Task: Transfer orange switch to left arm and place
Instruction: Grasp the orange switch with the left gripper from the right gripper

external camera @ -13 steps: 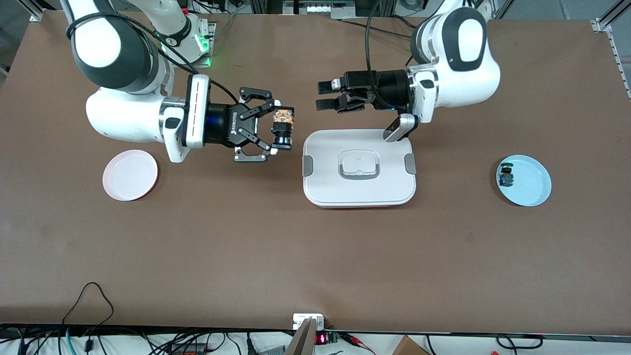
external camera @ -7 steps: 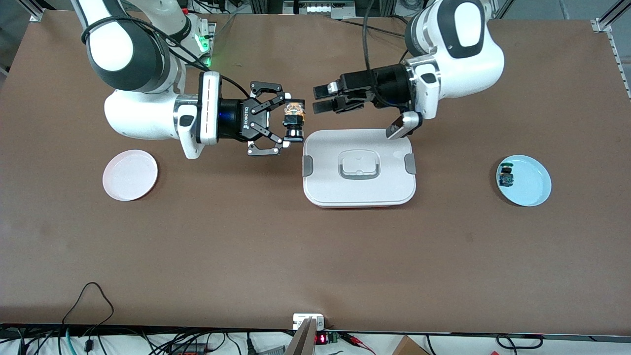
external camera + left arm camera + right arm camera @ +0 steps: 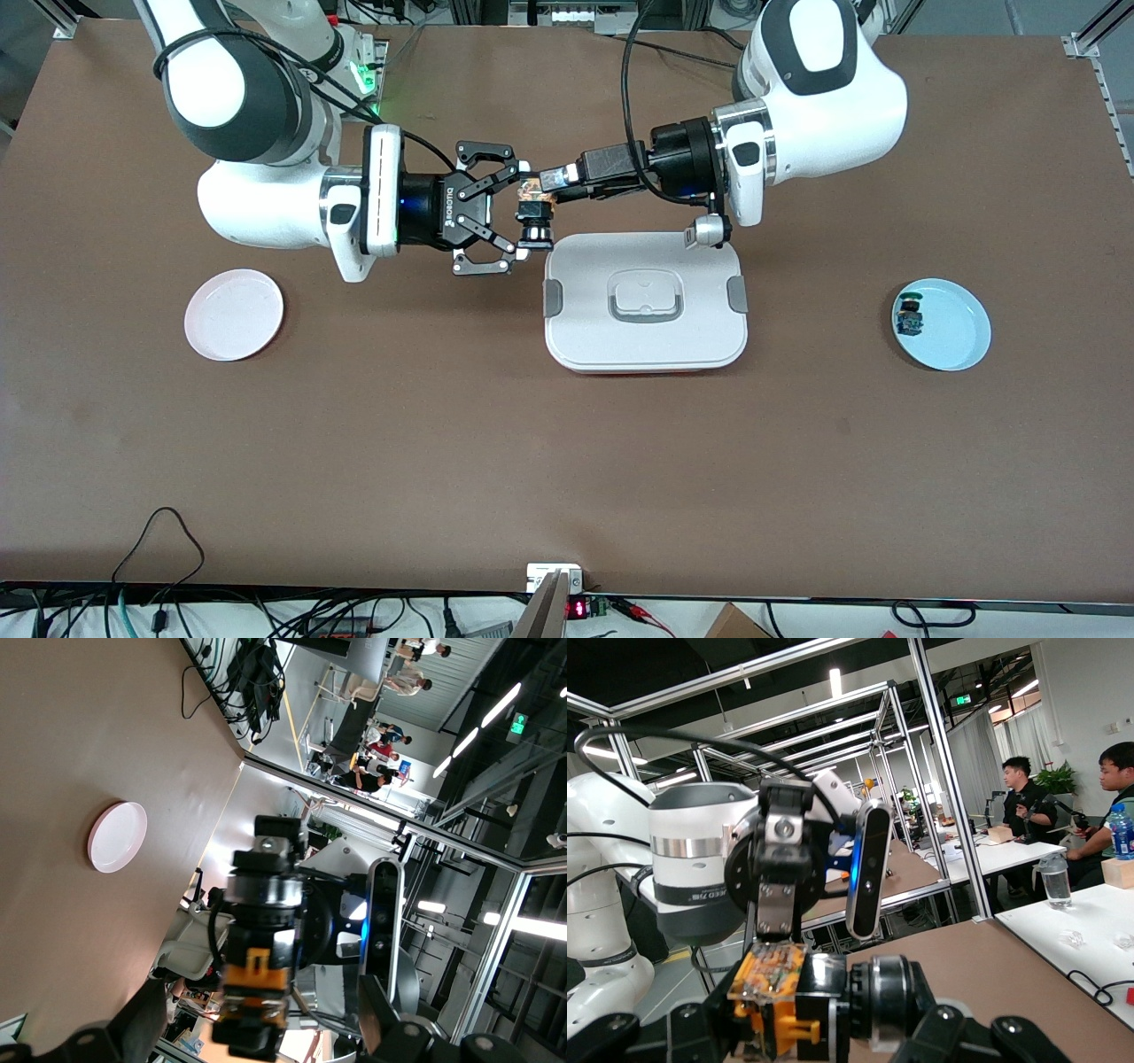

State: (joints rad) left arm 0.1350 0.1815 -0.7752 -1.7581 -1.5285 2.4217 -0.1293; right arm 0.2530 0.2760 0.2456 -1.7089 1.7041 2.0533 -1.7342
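Front view is showing us the orange switch [image 3: 532, 211] hanging in the air at upper centre of the frame, just above the upper left corner of the box [image 3: 646, 302] in the picture and clear of its lid. Its long axis is running up and down the frame: the orange body is sitting at the upper end and the black cylindrical end is pointing down toward the lower edge.

We are counting one orange switch, one box, two arms, two plates and one small blue-and-green component [image 3: 909, 316]. The pink plate [image 3: 234, 315] is lying at left of the frame; the blue plate [image 3: 942, 324] at right is carrying the small component near its left rim.

The right gripper [image 3: 517, 209], reaching in from the left of the frame, is clamping the switch between its fingertips, stopped on it with the jaws still well open. In the right wrist view we are seeing the orange body and black barrel pinched across the lower part of the frame.

The left gripper [image 3: 556, 184], reaching in from the right of the frame, is meeting the orange end of the switch. In the left wrist view its two fingers [image 3: 142, 1025] are standing wide apart at the bottom corners, with the switch between them and not yet squeezed.
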